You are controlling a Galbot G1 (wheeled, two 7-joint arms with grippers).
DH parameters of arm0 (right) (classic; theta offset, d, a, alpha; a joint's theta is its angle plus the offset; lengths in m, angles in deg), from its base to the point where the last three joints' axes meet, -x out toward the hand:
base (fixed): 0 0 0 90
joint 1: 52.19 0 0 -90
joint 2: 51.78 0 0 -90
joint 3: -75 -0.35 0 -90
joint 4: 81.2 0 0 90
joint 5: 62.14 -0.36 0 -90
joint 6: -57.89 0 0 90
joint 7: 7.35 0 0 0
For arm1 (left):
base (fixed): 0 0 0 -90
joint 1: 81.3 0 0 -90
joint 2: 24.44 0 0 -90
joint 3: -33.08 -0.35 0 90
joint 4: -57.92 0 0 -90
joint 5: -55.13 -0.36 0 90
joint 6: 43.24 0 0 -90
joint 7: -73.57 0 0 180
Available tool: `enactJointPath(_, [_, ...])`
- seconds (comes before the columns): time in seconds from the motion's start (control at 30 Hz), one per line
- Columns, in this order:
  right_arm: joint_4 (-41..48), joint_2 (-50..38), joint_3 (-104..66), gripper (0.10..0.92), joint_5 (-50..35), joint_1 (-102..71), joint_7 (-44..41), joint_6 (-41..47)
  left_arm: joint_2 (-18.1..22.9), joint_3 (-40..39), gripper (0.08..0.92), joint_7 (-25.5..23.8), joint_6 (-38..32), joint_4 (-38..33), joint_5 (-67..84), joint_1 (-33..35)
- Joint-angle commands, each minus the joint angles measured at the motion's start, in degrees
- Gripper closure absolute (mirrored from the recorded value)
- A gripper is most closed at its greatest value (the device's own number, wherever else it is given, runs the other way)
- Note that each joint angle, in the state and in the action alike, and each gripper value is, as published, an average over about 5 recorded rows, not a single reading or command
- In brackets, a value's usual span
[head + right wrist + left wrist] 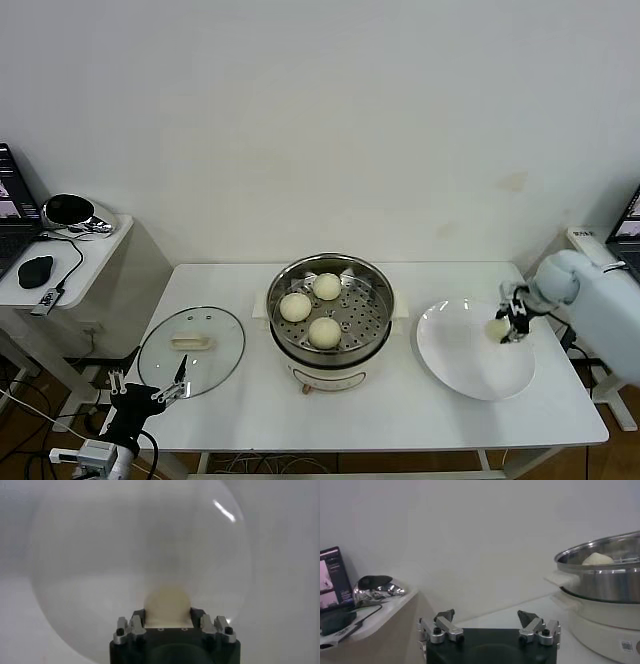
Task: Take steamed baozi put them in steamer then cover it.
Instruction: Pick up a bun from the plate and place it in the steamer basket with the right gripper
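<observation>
We find the last baozi [497,328] on the white plate [470,365], near the plate's three o'clock rim, and our right gripper [509,325] has its fingers [198,616] pinching it from both sides. In the right wrist view the bun [167,605] sits snug between them, still low over the plate, so we judge the grasp is made and the lift just begun. The plate lies at three o'clock from the steamer, close enough that the carry should be short.

Three other buns [295,306] already rest on the perforated tray inside the steamer [378,312], grouped toward the nine o'clock half. That leaves the three o'clock half of the tray bare, which looks to us like the natural spot for the fourth.

The cover [191,350] lies flat on the tabletop [400,420] at nine o'clock from the steamer, handle up, out of the way while the pot is being loaded and ready to be picked by its handle.

Our left gripper [148,392] waits at the cover's seven o'clock edge, fingers [445,615] spread wide and holding nothing, well placed, we think, to take the lid once the pot is full.
</observation>
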Motion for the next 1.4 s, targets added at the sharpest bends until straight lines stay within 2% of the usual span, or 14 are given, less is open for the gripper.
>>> enactJointPath(0.03, [-22.8,-7.9,24.2,0.449,-20.3,29.0,1.2,11.0,-0.1,-0.3,0.177,0.0,0.0,0.1,-0.1,-0.2])
enactJointPath(0.17, [-26.8,-3.1,33.0,0.447,-29.9,39.5,4.7,15.6,-0.3,-0.5,0.177,-0.1,-0.1,0.0,-0.1,-0.5])
enactJointPath(0.3, [-28.0,5.4,36.8,0.442,-39.0,44.1,8.9,20.8,-0.4,-0.7,0.177,-0.1,0.0,-0.2,0.0,-0.8])
enactJointPath(0.5, [-24.3,16.7,37.4,0.44,-47.4,43.3,14.1,27.2,-0.2,-0.5,0.177,-0.1,0.0,-0.3,0.0,-0.8])
enactJointPath(0.63, [-21.1,21.6,37.2,0.44,-49.7,39.1,17.4,30.3,0.4,-0.4,0.177,-0.1,-0.1,-0.5,-0.1,-0.6])
enactJointPath(0.77, [-18.0,25.2,37.0,0.44,-49.2,35.0,19.9,31.8,0.7,-0.2,0.177,-0.1,-0.3,-0.7,-0.2,-0.4])
enactJointPath(1.0, [-12.4,28.2,36.1,0.44,-43.5,28.0,20.2,31.8,1.4,-0.2,0.177,-0.1,-0.3,-1.2,-0.3,-0.3])
enactJointPath(1.4, [-10.8,27.1,34.9,0.441,-37.7,25.0,17.5,31.8,1.3,-0.1,0.177,-0.1,-0.4,-0.6,-0.3,-0.3])
